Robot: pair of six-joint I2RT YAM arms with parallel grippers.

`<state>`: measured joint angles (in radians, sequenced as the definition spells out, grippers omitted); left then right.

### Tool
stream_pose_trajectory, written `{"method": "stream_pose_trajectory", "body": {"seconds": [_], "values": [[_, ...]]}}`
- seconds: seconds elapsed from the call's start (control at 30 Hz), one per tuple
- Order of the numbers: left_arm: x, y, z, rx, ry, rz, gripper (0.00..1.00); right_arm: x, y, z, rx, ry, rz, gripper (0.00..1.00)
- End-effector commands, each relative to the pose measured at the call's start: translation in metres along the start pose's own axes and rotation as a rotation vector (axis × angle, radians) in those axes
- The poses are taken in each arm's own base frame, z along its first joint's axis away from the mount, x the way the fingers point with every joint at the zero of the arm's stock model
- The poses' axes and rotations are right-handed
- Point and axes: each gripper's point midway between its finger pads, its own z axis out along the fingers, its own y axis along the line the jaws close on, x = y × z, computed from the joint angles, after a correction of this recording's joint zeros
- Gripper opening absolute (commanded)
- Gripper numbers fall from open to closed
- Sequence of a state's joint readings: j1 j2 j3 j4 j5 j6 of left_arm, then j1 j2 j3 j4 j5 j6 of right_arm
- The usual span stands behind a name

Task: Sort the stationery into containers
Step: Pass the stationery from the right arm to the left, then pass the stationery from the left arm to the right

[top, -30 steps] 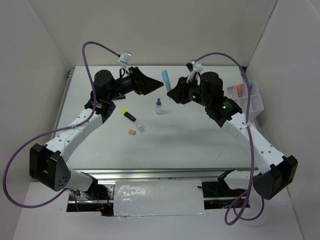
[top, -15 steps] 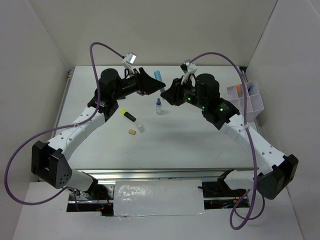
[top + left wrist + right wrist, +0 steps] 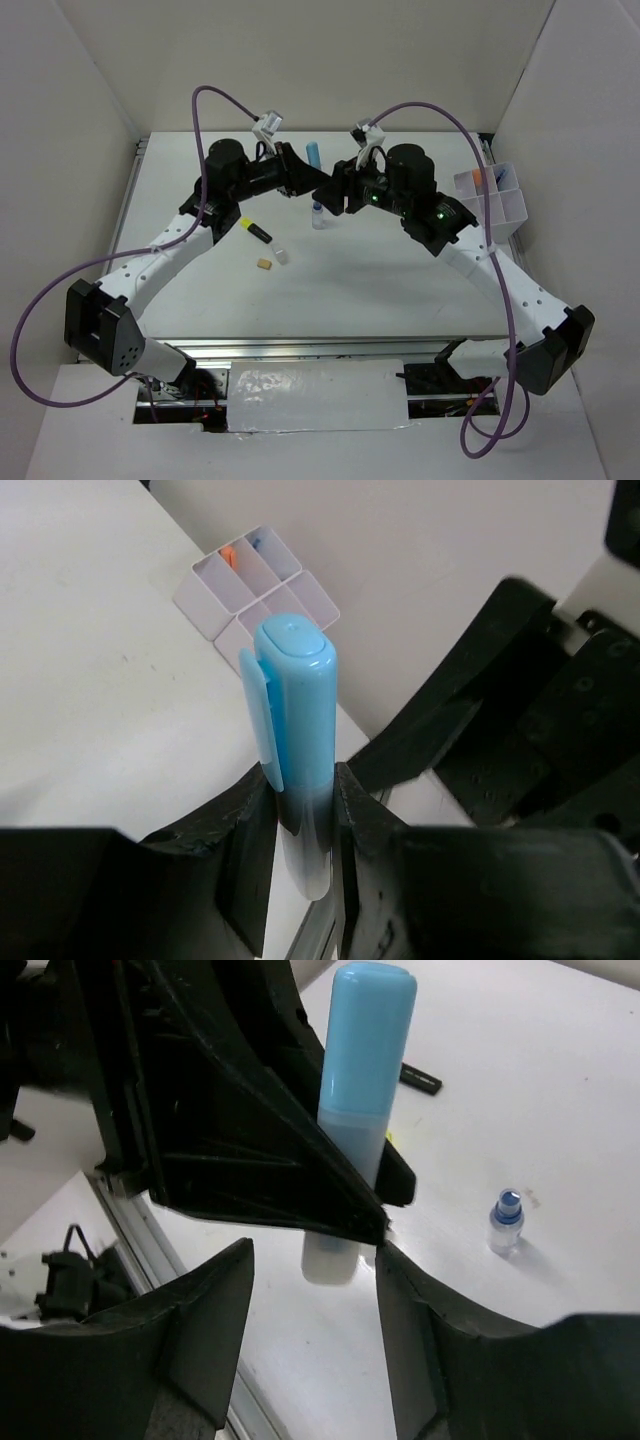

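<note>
Light-blue-capped tube point(image 3: 295, 700) mid-air btwn arms, looks like a handover.
L gripper point(image 3: 300, 795) clamps it upright, cap up, above table point(image 3: 350, 290); R gripper point(image 3: 312, 1255) jaws wide by its lower end, not gripping. Prob. regrip for organiser tray point(image 3: 492, 196) far R.

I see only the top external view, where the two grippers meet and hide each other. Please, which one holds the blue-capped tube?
Observer: The left gripper. Its wrist view shows both fingers pressing the light-blue-capped tube on its clear body, just below the cap.
Operator: Does the right gripper grip it also?
Observer: No. Its jaws stand open, wider than the tube; bare table shows between one finger and the tube.
Operator: Is the tiny blue-capped bottle in the way?
Observer: No. It stands upright on the table, off to the side of the right fingers.
</note>
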<state>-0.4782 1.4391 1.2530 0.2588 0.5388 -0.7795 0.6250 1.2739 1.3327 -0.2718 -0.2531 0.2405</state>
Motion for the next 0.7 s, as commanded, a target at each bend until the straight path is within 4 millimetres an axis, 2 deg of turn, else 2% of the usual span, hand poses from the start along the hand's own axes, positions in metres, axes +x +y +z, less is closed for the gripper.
{"method": "stream_pose_trajectory", "body": {"seconds": [0.0, 0.03, 0.07, 0.1, 0.13, 0.17, 0.2, 0.33, 0.43, 0.67], "values": [[-0.003, -0.009, -0.017, 0.062, 0.034, 0.108, 0.17, -0.031, 0.007, -0.028, -0.081, -0.037, -0.074, 0.59], [-0.008, -0.004, -0.023, 0.061, 0.032, 0.12, 0.12, -0.029, 0.009, -0.035, -0.129, -0.019, -0.067, 0.6], [-0.002, -0.007, -0.028, 0.1, 0.068, 0.127, 0.1, -0.033, -0.003, -0.043, -0.121, -0.02, -0.061, 0.63], [-0.003, -0.009, -0.031, 0.122, 0.083, 0.143, 0.07, -0.03, -0.006, -0.049, -0.139, -0.002, -0.056, 0.64], [-0.003, -0.006, -0.035, 0.138, 0.1, 0.176, 0.07, -0.029, -0.001, -0.055, -0.203, 0.011, -0.055, 0.65], [0.001, -0.007, -0.037, 0.168, 0.126, 0.189, 0.06, -0.031, -0.006, -0.06, -0.206, 0.008, -0.052, 0.65], [0.005, -0.013, -0.041, 0.205, 0.16, 0.197, 0.04, -0.035, -0.019, -0.064, -0.18, 0.0, -0.039, 0.65], [0.022, -0.022, -0.045, 0.29, 0.239, 0.261, 0.0, -0.046, -0.031, -0.069, -0.203, 0.01, -0.008, 0.65], [0.037, -0.038, -0.049, 0.382, 0.283, 0.296, 0.0, -0.045, -0.022, -0.068, -0.287, 0.045, 0.03, 0.63], [0.061, -0.064, -0.054, 0.536, 0.355, 0.294, 0.0, -0.034, 0.018, -0.065, -0.471, 0.094, 0.021, 0.65]]}}
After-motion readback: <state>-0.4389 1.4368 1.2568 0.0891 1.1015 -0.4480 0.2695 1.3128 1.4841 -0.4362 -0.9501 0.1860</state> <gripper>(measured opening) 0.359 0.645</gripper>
